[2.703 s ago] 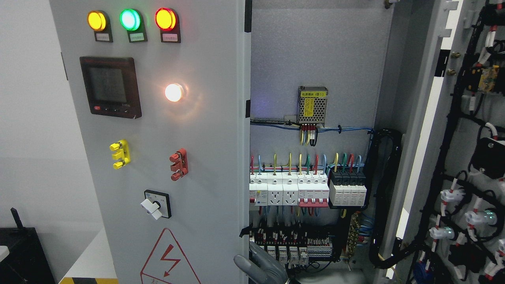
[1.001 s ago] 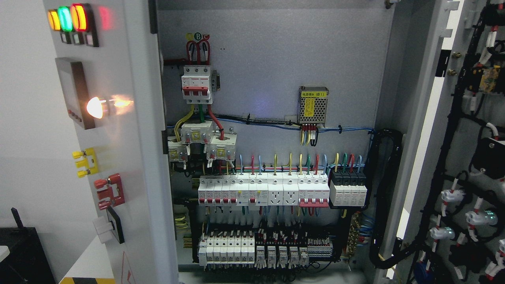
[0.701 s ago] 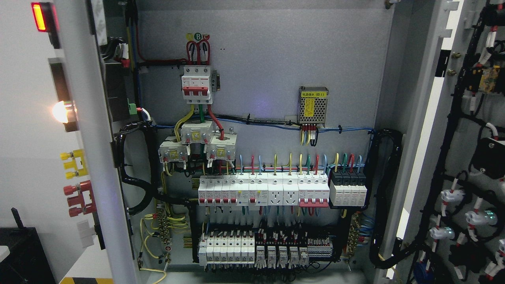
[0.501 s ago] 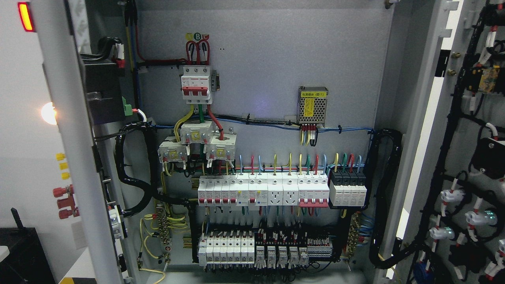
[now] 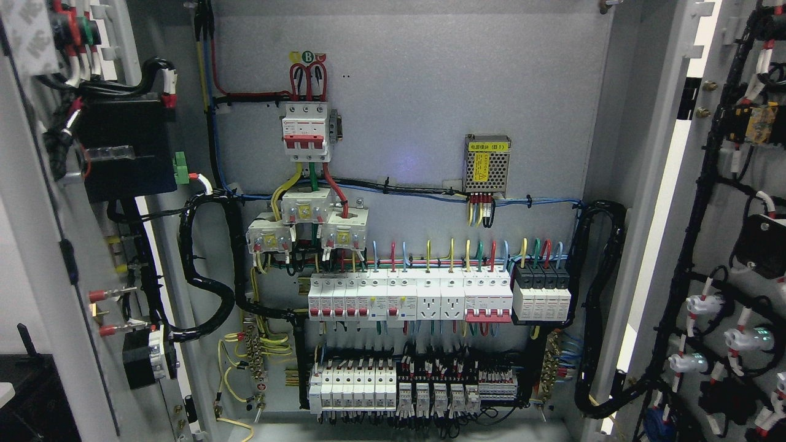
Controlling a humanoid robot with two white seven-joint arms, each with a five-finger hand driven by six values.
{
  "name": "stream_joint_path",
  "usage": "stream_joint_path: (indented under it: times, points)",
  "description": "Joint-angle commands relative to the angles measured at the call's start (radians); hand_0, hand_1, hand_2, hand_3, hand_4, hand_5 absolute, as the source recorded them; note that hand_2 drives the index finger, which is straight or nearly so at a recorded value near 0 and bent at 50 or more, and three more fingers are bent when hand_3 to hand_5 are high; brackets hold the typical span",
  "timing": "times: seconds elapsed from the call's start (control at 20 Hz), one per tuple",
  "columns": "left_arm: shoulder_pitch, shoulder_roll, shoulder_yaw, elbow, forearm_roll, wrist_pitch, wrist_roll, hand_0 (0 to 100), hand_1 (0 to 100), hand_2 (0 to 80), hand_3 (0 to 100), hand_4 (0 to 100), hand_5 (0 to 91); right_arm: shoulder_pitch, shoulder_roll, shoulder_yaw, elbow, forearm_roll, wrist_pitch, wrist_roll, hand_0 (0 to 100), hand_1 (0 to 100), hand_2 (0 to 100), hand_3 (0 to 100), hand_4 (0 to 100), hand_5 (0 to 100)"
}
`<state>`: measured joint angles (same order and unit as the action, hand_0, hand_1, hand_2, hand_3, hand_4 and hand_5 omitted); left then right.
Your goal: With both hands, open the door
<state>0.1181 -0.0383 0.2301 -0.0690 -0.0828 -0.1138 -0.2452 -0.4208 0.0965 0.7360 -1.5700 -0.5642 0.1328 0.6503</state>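
Head view: left door standing wide open at 9 o'clock, right door at 3 o'clock, breaker panel showing between. Neither hand appearing; finger state unknowable. Opening step judged finishing; next calling for arm withdrawal.

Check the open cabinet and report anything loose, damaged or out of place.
Nothing stands out. Both doors, left door and right door, are swung open. The breakers sit in even rows, the cables are bundled, and the power supply hangs straight. No hand is in view.
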Motion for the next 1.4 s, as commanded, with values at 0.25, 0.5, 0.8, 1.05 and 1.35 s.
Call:
stream_joint_path:
  times: [0.25, 0.5, 0.8, 1.05, 1.35]
  points:
    - [0.000, 0.000, 0.000, 0.000, 0.000, 0.000, 0.000, 12, 39, 0.0, 0, 0, 0.0, -0.032, 0.048, 0.060, 0.033, 0.004, 0.039, -0.012, 12, 39, 0, 0, 0, 0]
    - [0.000, 0.000, 0.000, 0.000, 0.000, 0.000, 0.000, 12, 39, 0.0, 0, 0, 0.0, -0.052, 0.048, 0.083, 0.056, 0.004, 0.037, -0.015, 12, 39, 0, 0, 0, 0]
    - [0.000, 0.000, 0.000, 0.000, 0.000, 0.000, 0.000, 12, 39, 0.0, 0, 0, 0.0, -0.093, 0.049, 0.088, 0.090, 0.003, 0.037, -0.015, 12, 39, 0, 0, 0, 0]
    - [-0.012, 0.000, 0.005, 0.011, 0.003, 0.002, 0.000, 12, 39, 0.0, 0, 0, 0.0, -0.108, 0.049, 0.088, 0.108, 0.003, 0.037, -0.014, 12, 39, 0, 0, 0, 0]
    - [-0.012, -0.005, -0.030, -0.075, -0.026, 0.000, -0.014, 12, 39, 0.0, 0, 0, 0.0, -0.115, 0.049, 0.082, 0.108, 0.003, 0.037, -0.014, 12, 39, 0, 0, 0, 0]
